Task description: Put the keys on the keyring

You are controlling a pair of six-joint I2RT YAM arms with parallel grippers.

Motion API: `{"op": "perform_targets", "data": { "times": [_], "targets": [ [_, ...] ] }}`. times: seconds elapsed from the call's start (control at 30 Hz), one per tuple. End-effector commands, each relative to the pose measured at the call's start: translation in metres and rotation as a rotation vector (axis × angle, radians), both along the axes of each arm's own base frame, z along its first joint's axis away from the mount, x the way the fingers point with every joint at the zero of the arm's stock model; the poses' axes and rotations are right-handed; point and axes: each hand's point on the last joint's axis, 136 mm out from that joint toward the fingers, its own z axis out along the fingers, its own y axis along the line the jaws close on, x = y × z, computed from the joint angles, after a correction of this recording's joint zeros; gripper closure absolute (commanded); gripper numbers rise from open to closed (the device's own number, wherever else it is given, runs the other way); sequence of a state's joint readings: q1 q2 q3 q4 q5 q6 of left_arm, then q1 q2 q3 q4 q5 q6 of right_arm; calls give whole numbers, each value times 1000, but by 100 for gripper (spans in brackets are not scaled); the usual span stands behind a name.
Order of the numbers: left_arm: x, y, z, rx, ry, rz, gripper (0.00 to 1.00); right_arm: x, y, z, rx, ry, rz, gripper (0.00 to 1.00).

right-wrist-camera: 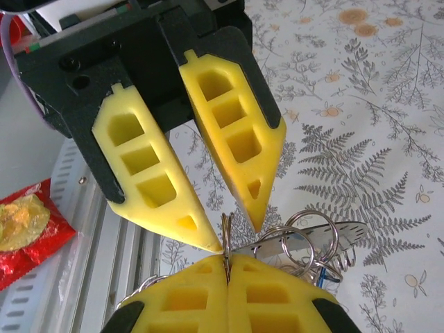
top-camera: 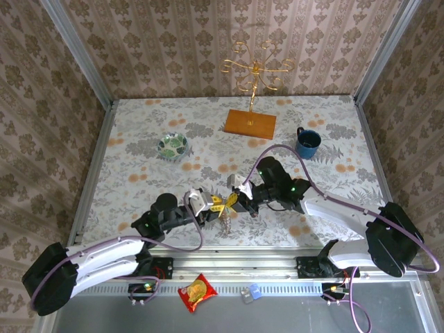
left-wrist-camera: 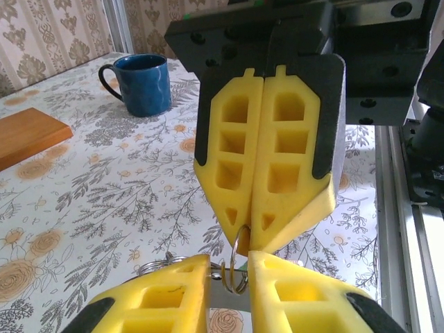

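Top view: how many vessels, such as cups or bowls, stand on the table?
2. A green-patterned bowl stands left of centre, and a blue mug stands at the far right, to the right of the wooden base. A further small one may be hidden.

The left gripper (top-camera: 216, 203) and right gripper (top-camera: 234, 200) are sitting tip to tip at lower centre, the keyring (right-wrist-camera: 316, 239) filling the slit between them. The bowl (top-camera: 172, 145), stand (top-camera: 250, 123) and mug (top-camera: 308, 142) are standing across the upper table (top-camera: 125, 173), well apart. Open room is lying at middle left and middle right.
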State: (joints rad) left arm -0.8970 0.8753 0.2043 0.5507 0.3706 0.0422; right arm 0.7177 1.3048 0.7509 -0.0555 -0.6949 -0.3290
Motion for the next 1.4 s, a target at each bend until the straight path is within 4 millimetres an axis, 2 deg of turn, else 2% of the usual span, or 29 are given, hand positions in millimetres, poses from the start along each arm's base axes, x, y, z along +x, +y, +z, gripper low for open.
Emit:
{"op": "perform_targets", "data": {
  "times": [0.0,0.3,0.5,0.57,0.6,0.73,0.8,0.87,1.2,1.37],
  "targets": [
    [-5,-5,2,41,-10,-49,79,-3,-3,3,-57,-48,47,100],
    [-9,-13,0,86,6,-102,82,-12,3,4,-169,-106,130,100],
    [-10,-13,1,92,2,-120,100,-16,8,12,-153,-119,149,100],
    [-11,-13,1,88,0,-124,100,-14,7,13,-138,-115,128,100],
    [-11,-13,2,84,-2,-122,100,-12,6,14,-127,-108,108,99],
    [-11,-12,7,46,-20,-114,100,-2,-7,8,-84,-70,2,76],
    [-11,-10,7,30,-25,-108,100,2,-12,5,-64,-51,-50,69],
    [-12,-10,9,14,-34,-108,100,4,-15,2,-47,-30,-92,67],
    [-14,-8,11,-3,-44,-108,100,3,-12,5,11,-12,-112,67],
    [-14,-9,11,-5,-44,-109,100,1,-9,8,27,-8,-93,72]
  ]
}}
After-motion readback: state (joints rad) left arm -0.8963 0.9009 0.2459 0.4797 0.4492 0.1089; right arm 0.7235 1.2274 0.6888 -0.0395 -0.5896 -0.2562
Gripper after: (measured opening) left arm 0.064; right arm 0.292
